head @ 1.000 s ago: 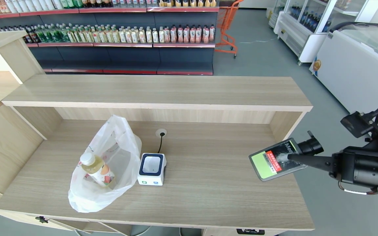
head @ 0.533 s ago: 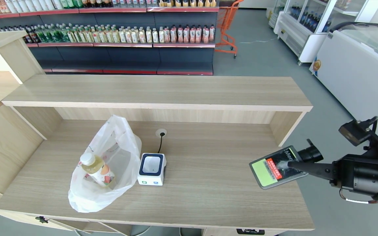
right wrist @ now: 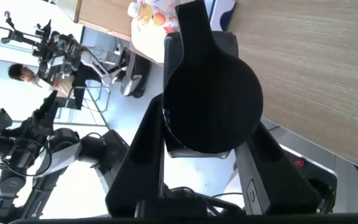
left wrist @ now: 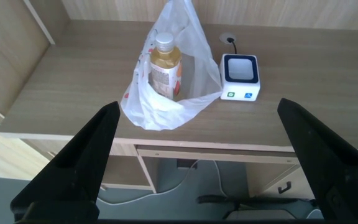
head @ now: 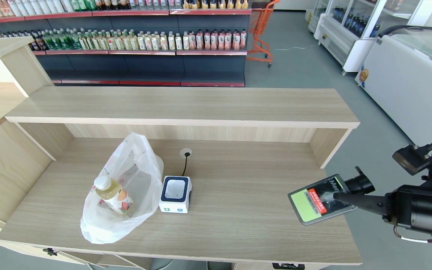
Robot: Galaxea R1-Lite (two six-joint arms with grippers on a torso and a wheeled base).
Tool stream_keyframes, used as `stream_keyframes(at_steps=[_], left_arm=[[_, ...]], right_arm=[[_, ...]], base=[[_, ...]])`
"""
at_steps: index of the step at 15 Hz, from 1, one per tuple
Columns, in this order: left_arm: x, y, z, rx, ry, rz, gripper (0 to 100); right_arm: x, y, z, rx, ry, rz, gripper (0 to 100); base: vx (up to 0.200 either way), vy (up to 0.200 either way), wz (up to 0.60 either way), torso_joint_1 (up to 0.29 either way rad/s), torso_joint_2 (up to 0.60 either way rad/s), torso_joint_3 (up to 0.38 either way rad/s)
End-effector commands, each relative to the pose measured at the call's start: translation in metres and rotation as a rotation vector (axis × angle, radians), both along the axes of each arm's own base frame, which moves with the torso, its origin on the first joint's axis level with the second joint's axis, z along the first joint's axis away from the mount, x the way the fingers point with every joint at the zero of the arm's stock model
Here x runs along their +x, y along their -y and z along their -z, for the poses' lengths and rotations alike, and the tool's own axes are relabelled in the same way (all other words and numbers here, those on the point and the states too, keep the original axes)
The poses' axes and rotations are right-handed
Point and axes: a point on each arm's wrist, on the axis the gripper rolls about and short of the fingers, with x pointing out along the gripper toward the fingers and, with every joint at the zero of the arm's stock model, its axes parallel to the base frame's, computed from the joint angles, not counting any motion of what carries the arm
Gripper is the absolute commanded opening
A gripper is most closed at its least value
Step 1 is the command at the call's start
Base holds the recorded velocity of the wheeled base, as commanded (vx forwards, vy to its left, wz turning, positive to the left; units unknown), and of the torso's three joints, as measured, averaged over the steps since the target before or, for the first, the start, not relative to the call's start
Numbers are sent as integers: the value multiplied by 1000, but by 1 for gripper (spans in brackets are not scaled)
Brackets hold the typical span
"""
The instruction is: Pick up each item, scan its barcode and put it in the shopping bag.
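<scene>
Hanging above the right end of the counter (head: 246, 210), near its front corner, a flat pack (head: 313, 200) is held by the right gripper (head: 336, 195). The jaws are clamped on the pack's right edge. The pack is tilted, and its printed face, with a green panel and a red label, is turned upward. It is kept well apart from the scanner (head: 174, 194), which is set on the counter to the left of its middle, with the window facing up. A black cable (head: 184, 165) is run from the scanner's back to a round port in the counter.

The shopping bag (head: 143, 165) is stood just left of the scanner, touching or nearly touching it, and its handles are drawn up to a peak. A bottle (head: 113, 195) with a white cap is seen inside it, leaning slightly.

The left gripper (left wrist: 197, 112) is held in front of the counter's front edge, facing the bag and scanner. Its jaws are spread wide apart, and nothing is gripped between them.
</scene>
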Motion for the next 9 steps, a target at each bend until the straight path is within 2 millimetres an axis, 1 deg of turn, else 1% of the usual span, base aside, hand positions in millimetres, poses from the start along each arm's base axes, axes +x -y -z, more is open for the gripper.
stream_keyframes(at_steps=[1, 5, 9], left_arm=[[0, 0, 0, 0, 0, -1, 100], [0, 0, 0, 2, 0, -1, 100], [0, 0, 0, 5, 0, -1, 100]], right_arm=[[-3, 0, 0, 0, 0, -3, 0], [0, -1, -1, 0, 6, -6, 0], [17, -2, 0, -10, 8, -7, 0]], base=[[0, 200, 0, 2, 2, 2], [0, 200, 0, 5, 2, 6], [0, 200, 0, 1, 2, 0]])
